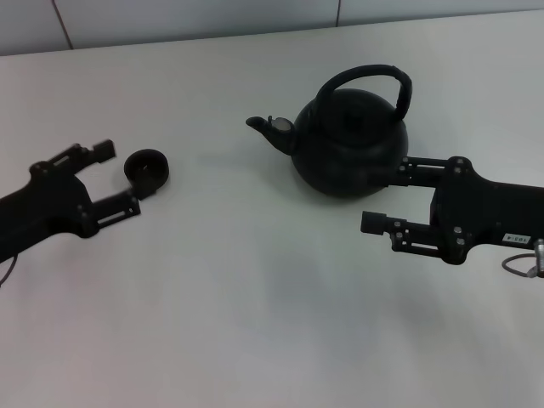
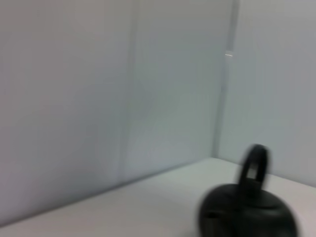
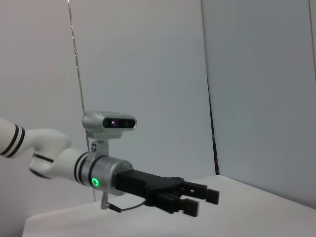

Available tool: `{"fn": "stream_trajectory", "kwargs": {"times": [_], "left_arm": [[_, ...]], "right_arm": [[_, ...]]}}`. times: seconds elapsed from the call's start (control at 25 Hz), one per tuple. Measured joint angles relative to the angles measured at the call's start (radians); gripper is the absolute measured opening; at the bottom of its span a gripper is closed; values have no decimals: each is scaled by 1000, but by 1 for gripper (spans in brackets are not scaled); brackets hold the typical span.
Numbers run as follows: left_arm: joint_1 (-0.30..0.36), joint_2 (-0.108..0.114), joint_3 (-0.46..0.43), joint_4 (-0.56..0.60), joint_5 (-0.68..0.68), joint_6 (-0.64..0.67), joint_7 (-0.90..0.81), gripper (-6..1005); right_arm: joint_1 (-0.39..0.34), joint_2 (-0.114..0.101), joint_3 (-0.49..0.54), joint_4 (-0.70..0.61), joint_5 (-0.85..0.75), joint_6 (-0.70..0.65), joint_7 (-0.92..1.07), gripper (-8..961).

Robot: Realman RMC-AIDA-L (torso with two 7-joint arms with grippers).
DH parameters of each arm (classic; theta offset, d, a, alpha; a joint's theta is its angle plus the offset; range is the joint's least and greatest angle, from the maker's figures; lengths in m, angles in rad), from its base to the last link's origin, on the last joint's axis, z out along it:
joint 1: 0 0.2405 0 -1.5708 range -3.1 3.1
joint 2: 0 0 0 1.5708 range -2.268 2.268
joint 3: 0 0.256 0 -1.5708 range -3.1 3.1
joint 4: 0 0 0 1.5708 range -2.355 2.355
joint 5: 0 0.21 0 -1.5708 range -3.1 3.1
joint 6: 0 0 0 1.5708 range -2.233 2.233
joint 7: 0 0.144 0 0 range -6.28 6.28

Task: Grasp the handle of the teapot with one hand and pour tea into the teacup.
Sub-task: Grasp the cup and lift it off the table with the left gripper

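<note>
The matte-black teapot (image 1: 348, 144) stands right of the table's middle, spout pointing left, its arched handle (image 1: 374, 78) upright with nothing holding it. It also shows in the left wrist view as the teapot (image 2: 247, 213) with its handle (image 2: 254, 165). My right gripper (image 1: 387, 197) is raised at the pot's right side, open, its far finger close to the pot's belly. The small black teacup (image 1: 147, 170) sits at the left. My left gripper (image 1: 121, 178) is open just left of the cup, fingertips raised above the table. The right wrist view shows the left gripper (image 3: 198, 201). No tea is visible.
The white table (image 1: 255, 289) runs back to a pale panelled wall (image 1: 195, 17). Bare tabletop lies between the cup and the teapot and along the front. A grey cable (image 1: 520, 265) hangs off the right arm.
</note>
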Motion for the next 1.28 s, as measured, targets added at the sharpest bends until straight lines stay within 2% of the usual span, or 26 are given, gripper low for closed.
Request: {"fn": "stream_trajectory", "kwargs": {"times": [0.16,0.4,0.56,0.8,1.28], "left_arm": [[-7,-1,0,-71,-77,-57,91,820],[-56,-2,1,-276,-213,-162,373,816],[-76,-2,1,-322,-224,-214,419,812],[-89,-2,54,-332,-225,-273,426,808],[-123,-2,69,-335,-228,-341,427,798]], "right_arm": [[0,1,0,2,0,0,0,589],[4,1,5,7,1,1,0,590],[11,0,8,15,1,2,0,591],[21,0,8,16,2,5,0,592],[30,1,9,28,2,6,-2,591]]}}
